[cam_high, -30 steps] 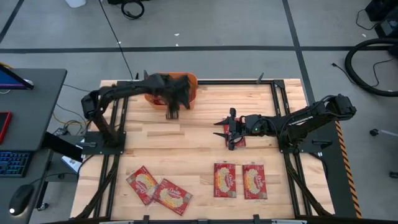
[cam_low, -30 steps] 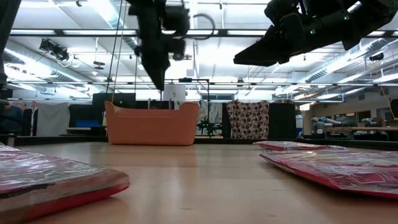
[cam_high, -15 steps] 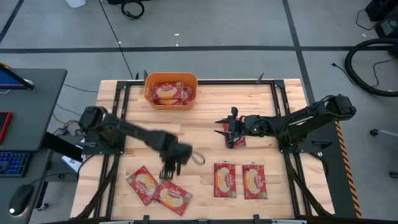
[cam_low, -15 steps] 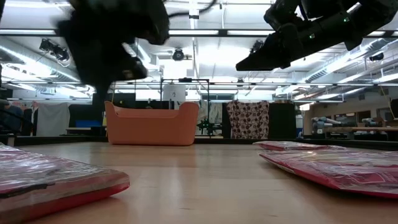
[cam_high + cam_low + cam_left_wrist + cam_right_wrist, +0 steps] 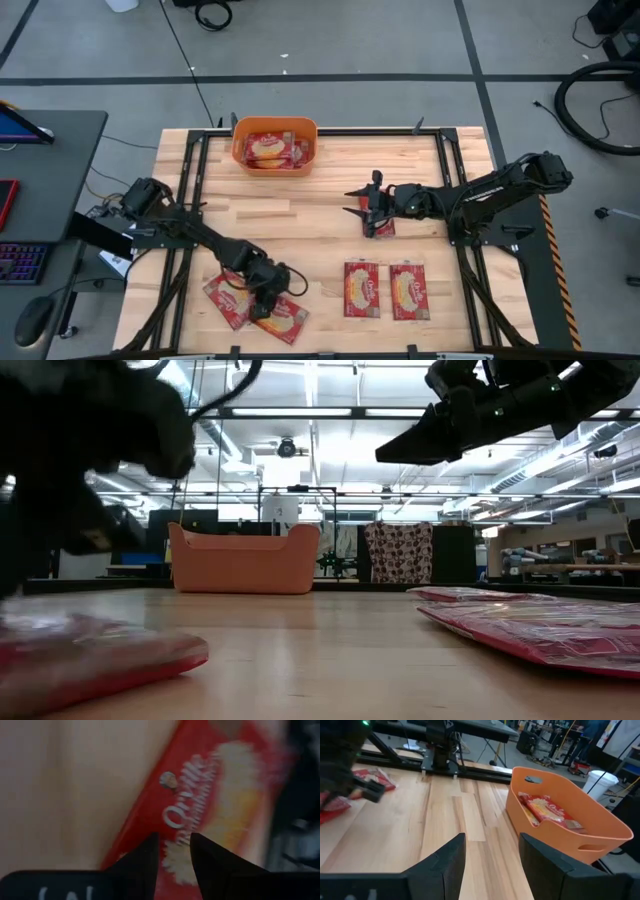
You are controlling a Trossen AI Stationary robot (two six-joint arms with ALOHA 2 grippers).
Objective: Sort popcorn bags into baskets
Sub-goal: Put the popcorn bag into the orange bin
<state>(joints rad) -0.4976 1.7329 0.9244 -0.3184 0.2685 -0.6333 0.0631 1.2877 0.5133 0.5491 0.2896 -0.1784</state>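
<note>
- The left gripper (image 5: 268, 296) is low over the near-left part of the wooden desk (image 5: 300, 225), right above two overlapping popcorn bags (image 5: 250, 303) that lie flat there, one slanted across the other.
- In the left wrist view its two dark fingers (image 5: 140, 857) stand only slightly apart — a narrow gap, nothing between them — with the red packet (image 5: 210, 805) and its white lettering directly beyond the tips; whether the tips touch the wrapper cannot be told.
- In the low view the left arm is a dark blurred mass at the picture's left, hanging over the nearest red bag (image 5: 90, 655).
- The right gripper (image 5: 366, 205) hovers above the middle of the desk, fingers about half open and holding nothing; the right wrist view shows the two fingers (image 5: 447, 857) clearly apart with bare wood between them.
- One more bag (image 5: 383, 226) lies under the right gripper, partly hidden by it.
- Two further bags (image 5: 385, 289) lie side by side, just apart, at the near-right of the desk, both upright to the camera.
- The orange basket (image 5: 240, 155) sits at the far edge of the desk, left of centre — well apart from both grippers — with red popcorn packets (image 5: 272, 148) already lying flat inside it.
- The right wrist view shows the same basket (image 5: 570, 827) with bags (image 5: 545, 810) lying flat inside it.
</note>
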